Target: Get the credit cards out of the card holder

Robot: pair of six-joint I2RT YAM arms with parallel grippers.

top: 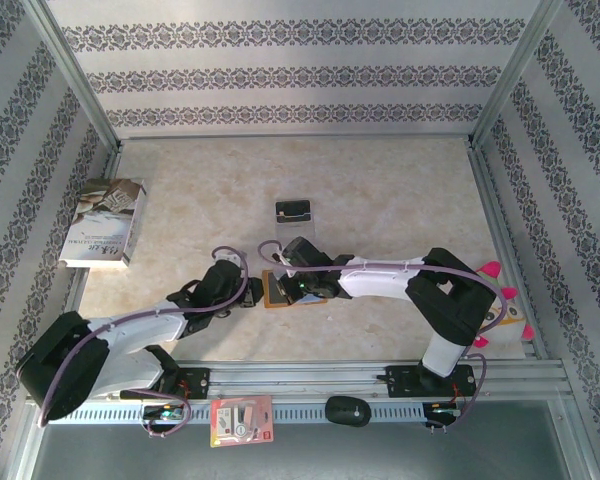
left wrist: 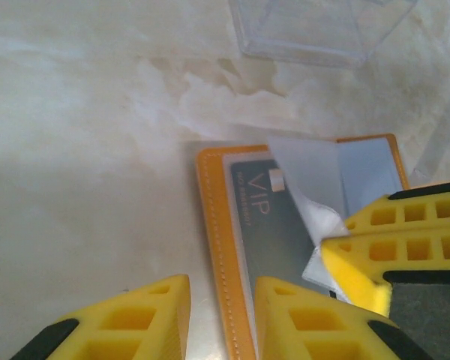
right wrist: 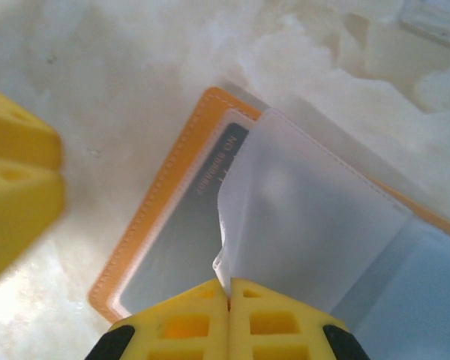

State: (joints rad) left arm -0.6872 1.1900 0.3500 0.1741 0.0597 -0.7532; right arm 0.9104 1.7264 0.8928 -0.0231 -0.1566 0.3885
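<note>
Right claw (right wrist: 227, 289) is pinched tight on a clear sleeve (right wrist: 307, 217) of the holder (right wrist: 146, 210); left claw (left wrist: 221, 300) sits apart over the orange edge, VIP card (left wrist: 274, 225) tucked inside.

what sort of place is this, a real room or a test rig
Most likely a robot test cell, not a lived-in room: grey floral-patterned wall panels in bare aluminium frame posts, a beige marble-look tabletop, and black-and-white robot arms bolted to a silver metal rail.
</note>
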